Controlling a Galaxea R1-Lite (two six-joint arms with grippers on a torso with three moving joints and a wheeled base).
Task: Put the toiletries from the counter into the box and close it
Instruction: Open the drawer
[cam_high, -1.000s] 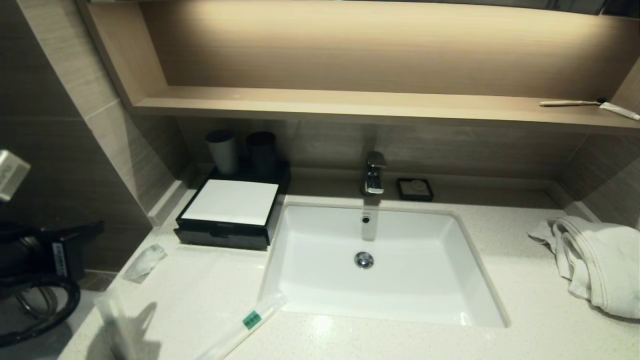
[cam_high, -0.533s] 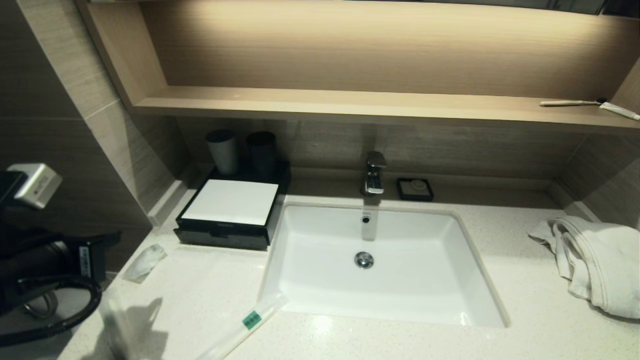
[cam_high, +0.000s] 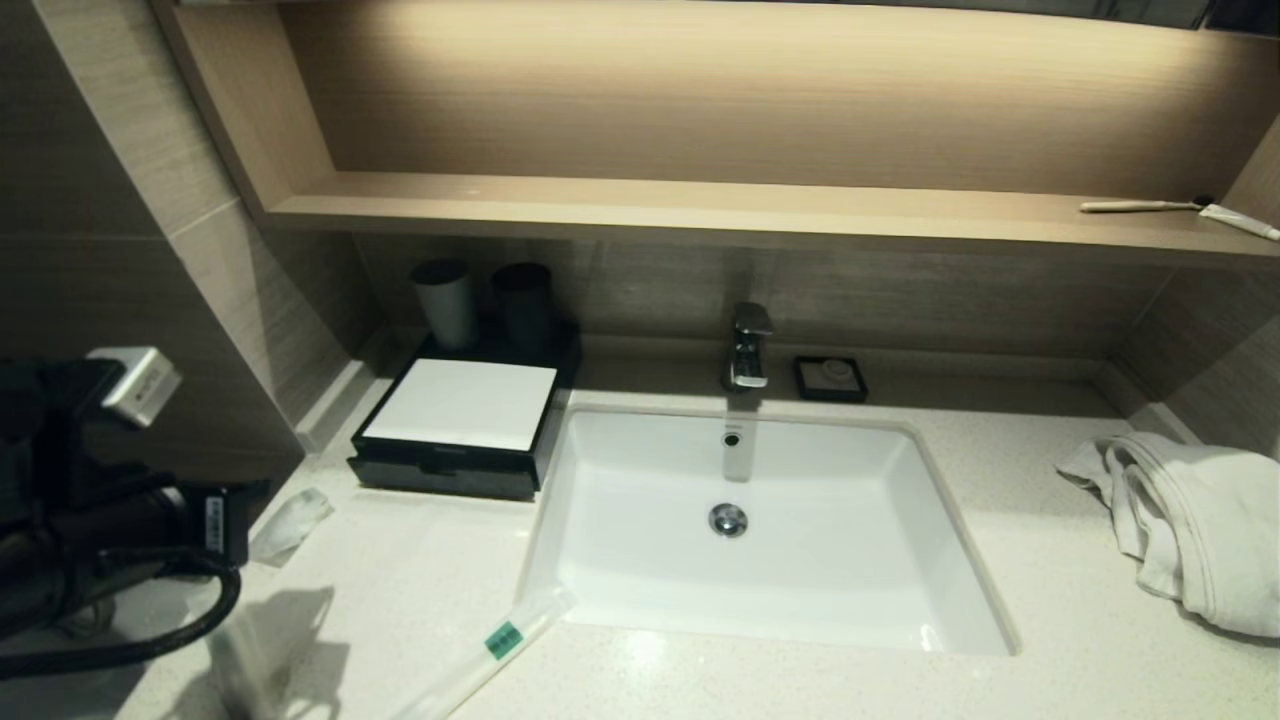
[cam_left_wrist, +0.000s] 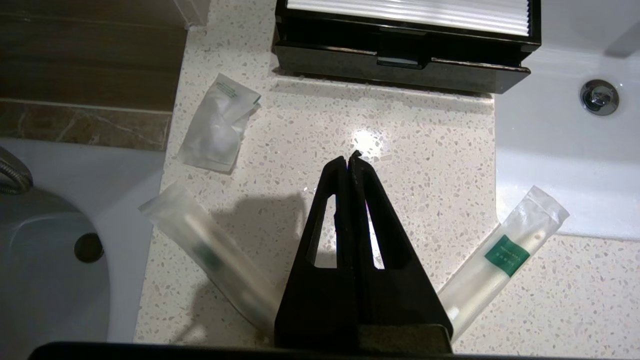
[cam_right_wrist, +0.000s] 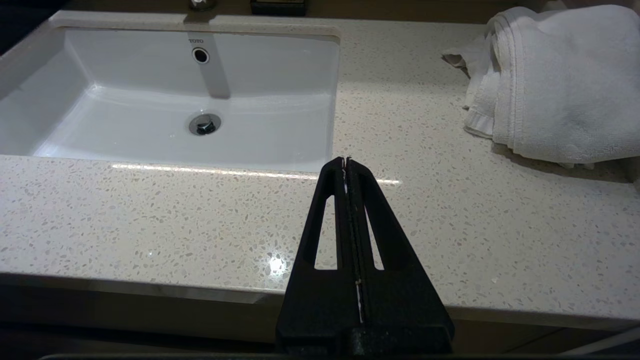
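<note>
A black box with a white top stands with its drawer partly open at the back left of the counter, and it also shows in the left wrist view. Three toiletries lie on the counter in front of it: a small sachet, a clear long packet, and a long packet with a green label. My left gripper is shut and empty, above the counter between the two long packets. My right gripper is shut and empty, over the counter's front edge, right of the sink.
A white sink with a faucet fills the middle. Two dark cups stand behind the box. A soap dish sits by the faucet. A white towel lies at the right. A toothbrush lies on the shelf.
My left arm has moved down over the counter's left edge. The box, the packets and the right side have not moved.
</note>
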